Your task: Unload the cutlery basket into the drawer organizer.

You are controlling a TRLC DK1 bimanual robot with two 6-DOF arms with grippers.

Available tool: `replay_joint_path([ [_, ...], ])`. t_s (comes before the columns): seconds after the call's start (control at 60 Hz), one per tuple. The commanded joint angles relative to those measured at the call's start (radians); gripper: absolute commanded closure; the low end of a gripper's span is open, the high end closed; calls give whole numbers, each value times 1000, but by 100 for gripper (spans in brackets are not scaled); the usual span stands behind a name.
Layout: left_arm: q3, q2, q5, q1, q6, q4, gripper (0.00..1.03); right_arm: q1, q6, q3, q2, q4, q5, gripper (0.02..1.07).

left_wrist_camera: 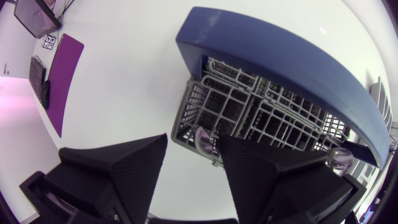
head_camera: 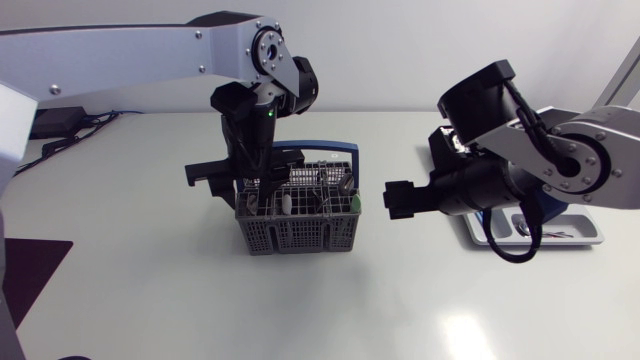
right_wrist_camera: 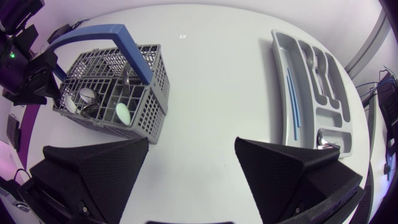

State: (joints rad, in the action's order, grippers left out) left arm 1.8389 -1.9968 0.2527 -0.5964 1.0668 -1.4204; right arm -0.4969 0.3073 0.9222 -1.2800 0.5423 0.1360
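Hovering my left hand [left_wrist_camera: 193,148], spread, over the basket [left_wrist_camera: 261,118]; spoon [left_wrist_camera: 202,138] looks stiff, light, slick metal, so pinch its upright end; right hand [right_wrist_camera: 191,148] spread, empty.

A grey plastic lattice cutlery basket [head_camera: 300,228] with an arched blue handle [head_camera: 322,149] stands upright on the white table. Metal spoons [right_wrist_camera: 87,96] and other cutlery stand in its compartments. Well apart from it lies a flat, light grey plastic drawer organizer [right_wrist_camera: 278,68]. It holds two thin blue sticks [right_wrist_camera: 291,102] in its long compartment and a few metal pieces in the others.
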Motion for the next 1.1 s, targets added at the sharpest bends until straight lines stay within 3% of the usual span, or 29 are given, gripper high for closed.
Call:
replay_joint_path([
  [0.0,-30,-25,13,3,18,-14,48,-8,24,-34,16,-10,10,7],
  [0.05,-30,-28,13,0,16,-14,49,-9,24,-37,18,-12,10,7],
  [0.167,-20,-37,20,-5,15,-14,65,-9,23,-46,19,-19,10,7],
  [0.333,-20,-45,19,-11,13,-12,66,-11,23,-49,22,-19,13,7],
  [0.45,-21,-49,20,-13,9,-14,78,-11,19,-49,24,-21,14,7],
  [0.933,-13,-46,19,-22,4,-14,84,-20,19,-62,24,-31,19,7],
  [1.083,-6,-48,19,-20,-5,-12,93,-26,19,-66,24,-35,24,7],
])
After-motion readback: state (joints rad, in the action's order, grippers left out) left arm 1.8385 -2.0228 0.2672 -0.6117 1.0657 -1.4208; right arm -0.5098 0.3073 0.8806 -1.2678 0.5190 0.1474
